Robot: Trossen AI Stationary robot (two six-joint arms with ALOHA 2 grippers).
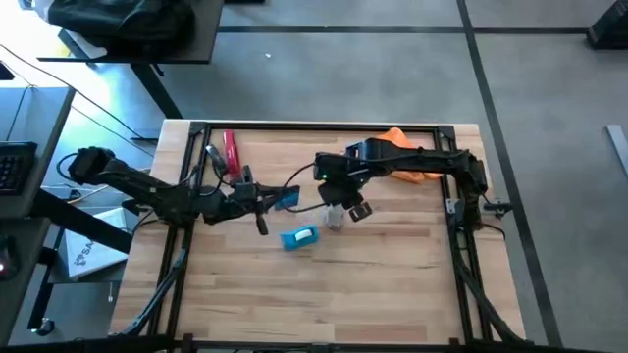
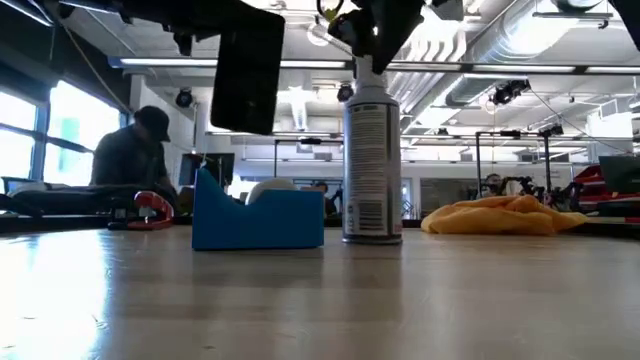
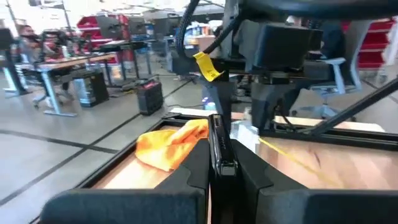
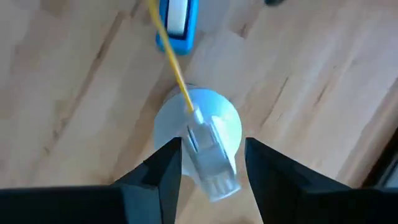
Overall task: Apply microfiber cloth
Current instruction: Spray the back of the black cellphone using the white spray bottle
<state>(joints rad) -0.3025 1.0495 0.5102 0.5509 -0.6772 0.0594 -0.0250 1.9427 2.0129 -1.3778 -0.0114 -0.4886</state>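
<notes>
The orange microfiber cloth [image 1: 407,169] lies bunched on the table at the far right, partly under my right arm, and shows again [image 2: 505,215] [image 3: 168,143]. My left gripper [image 1: 263,201] [image 3: 221,171] is shut on a black phone [image 2: 248,70], held above the table's middle. A white spray can [image 2: 372,160] stands upright on the table. My right gripper [image 1: 343,208] [image 4: 212,162] is open right above it. Its fingers stand close on either side of the can's nozzle [image 4: 208,155], with a narrow gap showing on each side. My left gripper pinches the phone between its two fingers, one on each flat face; the wrist view shows the phone's thin edge [image 3: 217,146] sticking out between them. The phone hangs well clear of the table, nearly upright with a slight tilt [image 2: 248,70].
A blue block [image 1: 299,237] [image 2: 258,215] sits on the table just near of the two grippers. A red tool [image 1: 231,152] lies at the far left. A dark frame [image 1: 196,132] borders the wooden top. A person sits beyond the table.
</notes>
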